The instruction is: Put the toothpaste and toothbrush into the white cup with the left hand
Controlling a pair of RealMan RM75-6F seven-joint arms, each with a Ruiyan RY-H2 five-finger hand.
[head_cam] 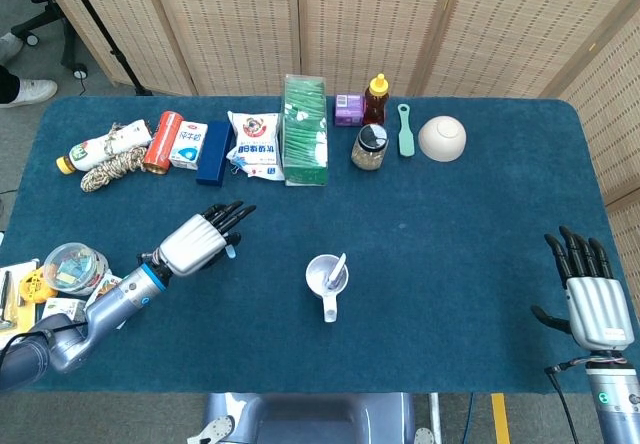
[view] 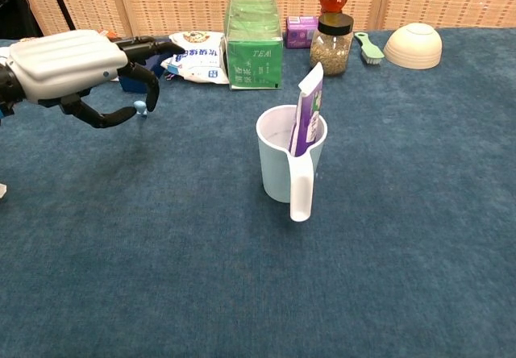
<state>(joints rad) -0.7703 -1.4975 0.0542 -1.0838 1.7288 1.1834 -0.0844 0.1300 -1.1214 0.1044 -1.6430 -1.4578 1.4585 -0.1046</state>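
Observation:
The white cup (head_cam: pixel 326 276) (view: pixel 290 158) stands in the middle of the blue table, its handle toward me. The purple and white toothpaste (view: pixel 306 114) (head_cam: pixel 339 268) leans upright inside it. My left hand (head_cam: pixel 200 241) (view: pixel 74 64) is raised above the table, left of the cup, fingers curled around the light blue toothbrush (view: pixel 141 106) (head_cam: pixel 229 253); only a short end shows below the fingers. My right hand (head_cam: pixel 591 297) hangs open at the front right edge, holding nothing.
Along the back stand a bottle and rope (head_cam: pixel 105 156), an orange can (head_cam: pixel 163 142), a blue box (head_cam: pixel 213 152), a snack bag (head_cam: pixel 254 146), a green tea box (view: pixel 253 41), a jar (view: pixel 331 44), a green brush (head_cam: pixel 405 130) and a bowl (view: pixel 413 46).

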